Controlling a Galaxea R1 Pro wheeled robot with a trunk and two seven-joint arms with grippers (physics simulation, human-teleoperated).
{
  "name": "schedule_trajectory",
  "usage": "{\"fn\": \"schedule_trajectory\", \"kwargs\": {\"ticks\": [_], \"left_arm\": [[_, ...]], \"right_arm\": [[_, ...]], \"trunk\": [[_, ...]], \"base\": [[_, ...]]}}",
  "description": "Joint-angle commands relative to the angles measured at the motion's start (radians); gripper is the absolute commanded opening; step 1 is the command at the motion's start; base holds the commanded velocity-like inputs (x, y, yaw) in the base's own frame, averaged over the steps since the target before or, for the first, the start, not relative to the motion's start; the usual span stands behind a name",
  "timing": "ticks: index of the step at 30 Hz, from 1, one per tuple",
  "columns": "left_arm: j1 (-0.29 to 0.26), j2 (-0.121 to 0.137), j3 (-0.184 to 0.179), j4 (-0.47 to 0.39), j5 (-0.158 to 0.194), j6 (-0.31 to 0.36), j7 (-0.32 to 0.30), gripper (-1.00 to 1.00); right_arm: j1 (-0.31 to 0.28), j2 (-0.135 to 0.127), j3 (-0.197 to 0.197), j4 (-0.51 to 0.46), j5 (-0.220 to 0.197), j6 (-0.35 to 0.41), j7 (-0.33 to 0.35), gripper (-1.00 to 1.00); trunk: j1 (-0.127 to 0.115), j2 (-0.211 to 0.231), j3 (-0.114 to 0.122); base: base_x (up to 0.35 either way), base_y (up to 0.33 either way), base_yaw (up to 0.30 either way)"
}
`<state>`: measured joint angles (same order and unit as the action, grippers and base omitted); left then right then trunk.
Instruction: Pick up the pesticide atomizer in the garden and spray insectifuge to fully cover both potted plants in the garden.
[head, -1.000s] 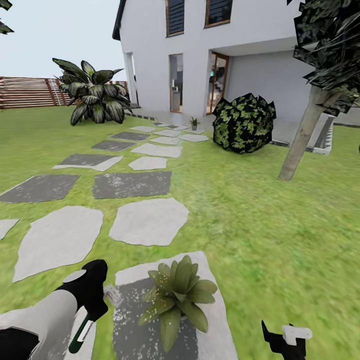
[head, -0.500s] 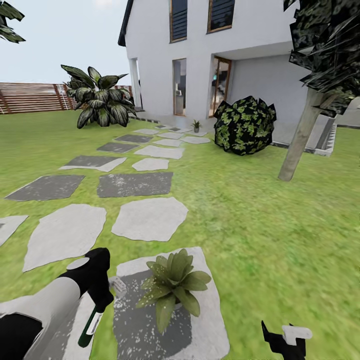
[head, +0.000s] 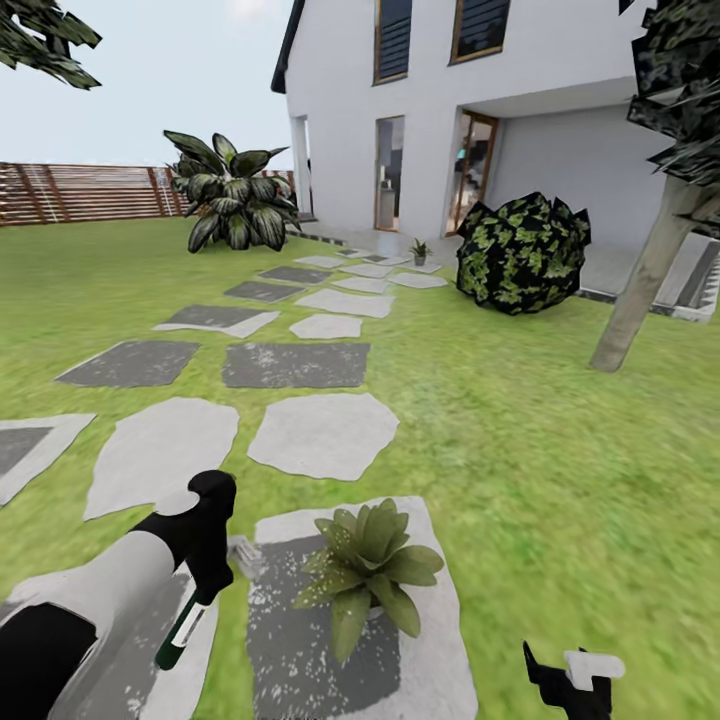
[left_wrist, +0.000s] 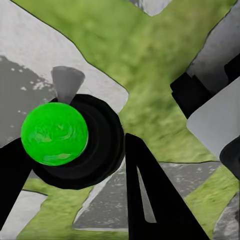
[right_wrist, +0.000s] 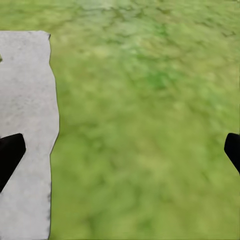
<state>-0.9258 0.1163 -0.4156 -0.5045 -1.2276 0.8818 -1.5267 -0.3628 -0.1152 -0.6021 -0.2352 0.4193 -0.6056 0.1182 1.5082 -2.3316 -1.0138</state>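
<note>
Your left gripper (head: 203, 590) has its fingers clamped around the pesticide atomizer (head: 182, 634), nozzle beside the near potted plant (head: 371, 573), whose leaves show whitish insectifuge specks. Your right gripper (head: 572, 678) hangs spread and empty. Next, judge coverage, then head for the far potted plant (head: 419, 249).
</note>
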Motion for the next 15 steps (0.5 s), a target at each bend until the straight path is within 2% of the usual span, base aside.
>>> {"fn": "schedule_trajectory", "kwargs": {"ticks": [1,5,11,15], "left_arm": [[0.000,-0.005,-0.005,-0.003,-0.010,0.012,-0.011,-1.00],[0.001,-0.018,-0.005,-0.004,-0.013,0.013,-0.011,-1.00],[0.000,-0.020,-0.005,-0.003,-0.013,0.014,-0.011,-1.00],[0.000,-0.020,-0.005,-0.003,-0.013,0.014,-0.010,-1.00]], "right_arm": [[-0.001,0.000,-0.008,0.001,0.000,-0.003,0.010,1.00],[-0.001,0.000,-0.008,0.001,0.000,-0.003,0.011,1.00],[-0.001,0.000,-0.008,0.001,0.001,-0.003,0.011,1.00],[-0.001,0.000,-0.008,0.001,0.001,-0.003,0.011,1.00]], "trunk": [[0.000,0.000,-0.001],[0.000,0.000,-0.001],[0.000,0.000,-0.001],[0.000,0.000,-0.001]], "base": [[0.000,0.000,0.276],[0.015,-0.068,0.149],[0.011,-0.253,0.010],[-0.112,-0.260,0.004]]}}
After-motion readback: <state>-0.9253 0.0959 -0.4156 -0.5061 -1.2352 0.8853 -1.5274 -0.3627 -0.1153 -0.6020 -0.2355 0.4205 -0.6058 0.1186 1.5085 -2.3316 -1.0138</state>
